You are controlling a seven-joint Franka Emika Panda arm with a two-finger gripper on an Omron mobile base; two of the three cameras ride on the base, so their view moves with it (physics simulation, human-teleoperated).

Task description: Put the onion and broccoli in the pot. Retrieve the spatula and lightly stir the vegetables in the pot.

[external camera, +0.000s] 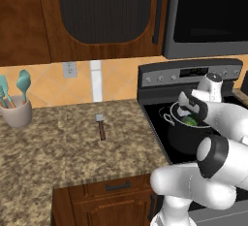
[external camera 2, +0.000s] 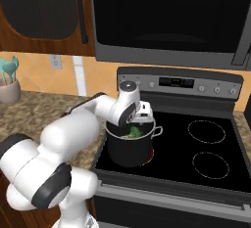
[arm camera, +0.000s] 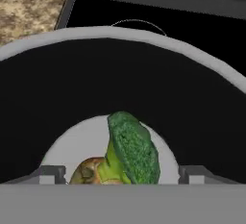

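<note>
The dark grey pot (external camera: 180, 140) (external camera 2: 128, 152) stands on the stove's front left burner. My gripper (external camera: 188, 109) (external camera 2: 137, 124) (arm camera: 122, 174) hangs just over its silvery rim (arm camera: 120, 33), open, with the fingers set wide apart. The green broccoli (arm camera: 134, 148) (external camera: 190, 121) (external camera 2: 133, 131) lies between them inside the pot, touching neither finger. Beside it on the pot's pale floor rests the tan onion (arm camera: 89, 171). The spatula (external camera: 101, 126), with its wooden handle and small grey blade, lies flat on the granite counter left of the stove.
A beige mug (external camera: 17, 112) (external camera 2: 9, 91) holding teal utensils stands at the counter's far left by the wall. The black cooktop (external camera 2: 208, 146) stretches right of the pot under the control panel (external camera 2: 179, 81). A microwave (external camera: 208, 16) and wooden cabinets hang overhead.
</note>
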